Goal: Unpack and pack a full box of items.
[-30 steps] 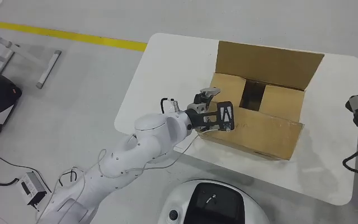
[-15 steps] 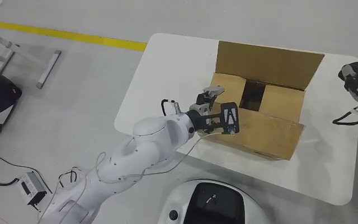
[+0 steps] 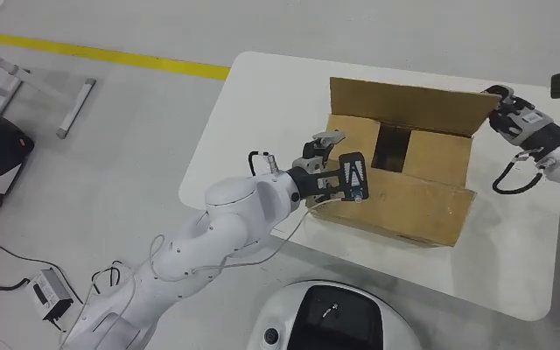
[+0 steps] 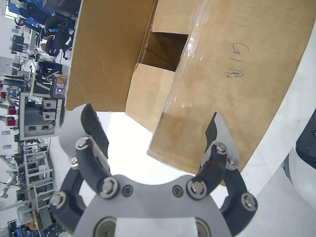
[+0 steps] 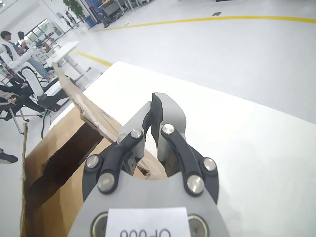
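One box [image 3: 398,208], long axis crosswise, mouth up | left pincer [image 4: 150,117] agape, empty | right pincer [image 5: 153,107] pushes flap [image 3: 411,103]

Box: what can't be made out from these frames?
1. Contents of the box: in the top and left wrist views the folded flaps cover all but a dark gap, too dark to read.
2. The right arm: cut off by the top view's edge.
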